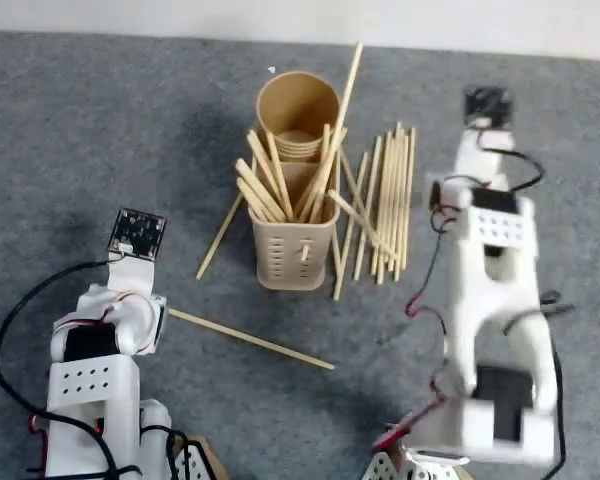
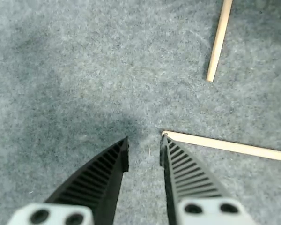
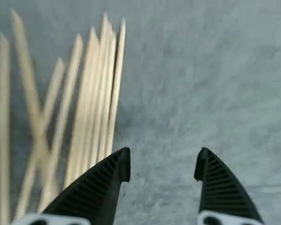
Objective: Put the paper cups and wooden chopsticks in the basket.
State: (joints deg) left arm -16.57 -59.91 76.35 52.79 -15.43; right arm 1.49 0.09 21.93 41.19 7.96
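A beige slotted basket (image 1: 290,252) stands mid-table. It holds a stack of brown paper cups (image 1: 298,112) and several wooden chopsticks (image 1: 280,185). More loose chopsticks (image 1: 388,200) lie fanned out just right of the basket. One chopstick (image 1: 250,340) lies in front of the basket, another (image 1: 220,236) leans at its left side. My left gripper (image 2: 144,144) is open over the mat, one fingertip (image 2: 165,140) at the end of a chopstick (image 2: 225,146). My right gripper (image 3: 164,161) is open and holds nothing, beside the loose chopsticks (image 3: 96,108).
A grey felt mat (image 1: 100,120) covers the table. The left arm (image 1: 105,335) stands at the front left, the right arm (image 1: 495,260) at the right. A second chopstick (image 2: 218,40) lies farther off in the left wrist view. Cables trail from both arms.
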